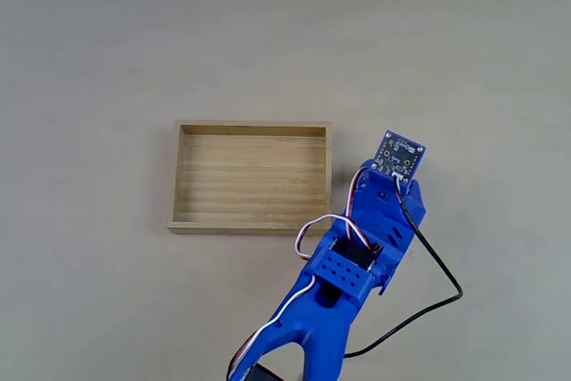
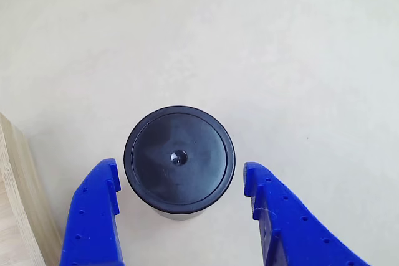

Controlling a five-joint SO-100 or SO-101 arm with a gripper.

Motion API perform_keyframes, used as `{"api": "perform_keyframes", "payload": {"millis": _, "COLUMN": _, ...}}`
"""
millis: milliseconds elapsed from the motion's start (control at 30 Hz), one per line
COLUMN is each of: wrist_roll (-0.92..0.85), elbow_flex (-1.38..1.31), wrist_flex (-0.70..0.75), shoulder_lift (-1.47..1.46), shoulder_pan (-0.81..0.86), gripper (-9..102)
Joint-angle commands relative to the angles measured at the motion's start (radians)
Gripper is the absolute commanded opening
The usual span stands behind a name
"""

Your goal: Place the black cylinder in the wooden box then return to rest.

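End effector (image 2: 179, 185) open, fingers either side of the black cylinder (image 2: 179, 157), not touching. Cylinder upright on tabletop (image 2: 280, 42), right of wooden box (image 1: 252, 178).

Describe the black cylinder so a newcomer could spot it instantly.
Start at the wooden box, the big shallow tray on the pale table. Just off its right wall in the fixed view sits the blue arm's open gripper. Between its fingers stands the black cylinder: small, matte, round flat top with a tiny centre dimple, the only dark thing there.
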Motion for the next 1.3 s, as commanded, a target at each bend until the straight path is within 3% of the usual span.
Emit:
{"api": "perform_keyframes", "payload": {"millis": 0, "wrist_roll": 0.008, "elbow_flex": -0.107, "wrist_flex": -0.031, "shoulder_lift": -0.02, "shoulder_pan": 0.009, "gripper": 29}}
{"api": "perform_keyframes", "payload": {"millis": 500, "wrist_roll": 0.012, "elbow_flex": -0.167, "wrist_flex": -0.031, "shoulder_lift": 0.037, "shoulder_pan": 0.014, "gripper": 29}}
{"api": "perform_keyframes", "payload": {"millis": 800, "wrist_roll": 0.012, "elbow_flex": -0.173, "wrist_flex": -0.031, "shoulder_lift": 0.043, "shoulder_pan": 0.012, "gripper": 20}}
{"api": "perform_keyframes", "payload": {"millis": 1000, "wrist_roll": 0.012, "elbow_flex": -0.175, "wrist_flex": -0.031, "shoulder_lift": 0.038, "shoulder_pan": 0.012, "gripper": 20}}
{"api": "perform_keyframes", "payload": {"millis": 1267, "wrist_roll": -0.002, "elbow_flex": -0.152, "wrist_flex": 0.023, "shoulder_lift": -0.081, "shoulder_pan": 0.02, "gripper": 20}}
